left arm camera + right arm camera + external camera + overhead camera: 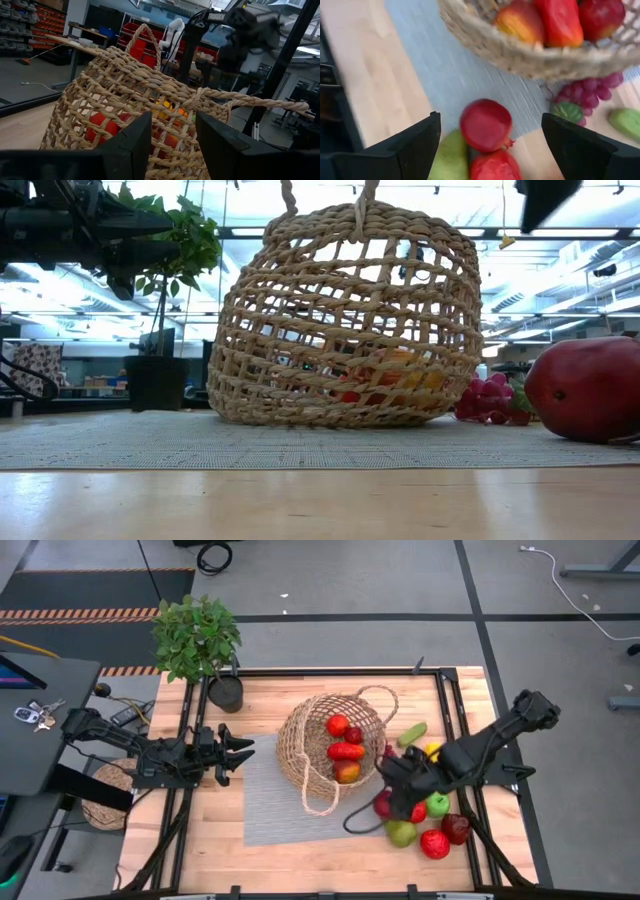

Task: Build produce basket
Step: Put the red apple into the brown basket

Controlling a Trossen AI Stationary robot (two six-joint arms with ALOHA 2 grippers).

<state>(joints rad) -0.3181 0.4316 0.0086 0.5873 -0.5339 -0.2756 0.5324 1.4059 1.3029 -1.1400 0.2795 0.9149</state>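
The basket (pixel 330 748) stands upright on the grey mat (pixel 265 810) near the middle of the table (pixel 200 850), already holding a red pepper (pixel 346 751), red apples and an orange-red fruit. The right gripper (pixel 392 772) hangs just beside the basket's rim, over the loose produce (pixel 425 825) — fingers spread wide, holding nothing, a red fruit (pixel 485 125) lying between them below. The left gripper (pixel 238 751) waits beside the mat's left edge, pointed at the basket — jaws part open and empty.
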